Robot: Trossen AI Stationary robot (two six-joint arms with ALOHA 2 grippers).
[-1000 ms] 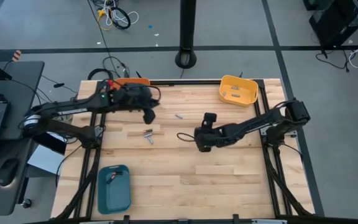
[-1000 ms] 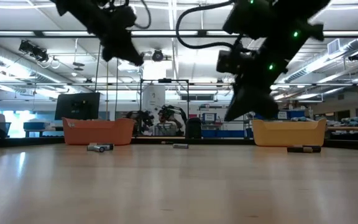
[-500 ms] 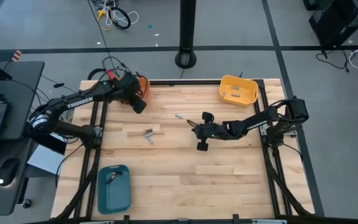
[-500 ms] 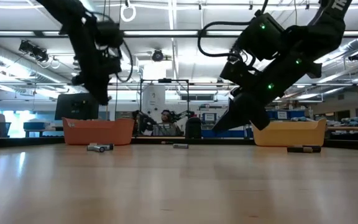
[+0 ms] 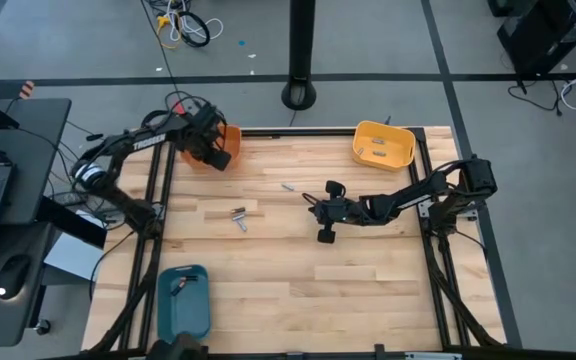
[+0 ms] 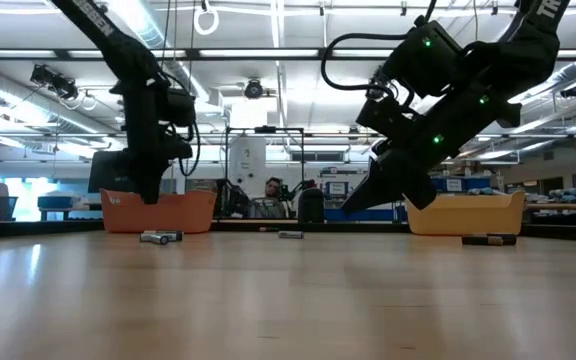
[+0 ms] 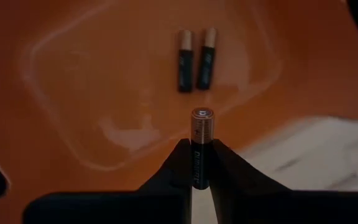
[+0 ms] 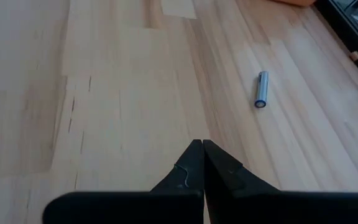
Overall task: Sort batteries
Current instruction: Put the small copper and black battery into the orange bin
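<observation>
**Carrying a battery to the orange tray**

You see the left gripper, lowered from higher up, now above the orange tray, clamping one battery; release comes next. The right gripper hangs closed, empty, well away from it.

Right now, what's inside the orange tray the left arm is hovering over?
In the orange tray, two small batteries lie side by side on its floor. The left gripper holds a third battery above the tray. The tray's nearer part is hidden behind the fingers.
</observation>
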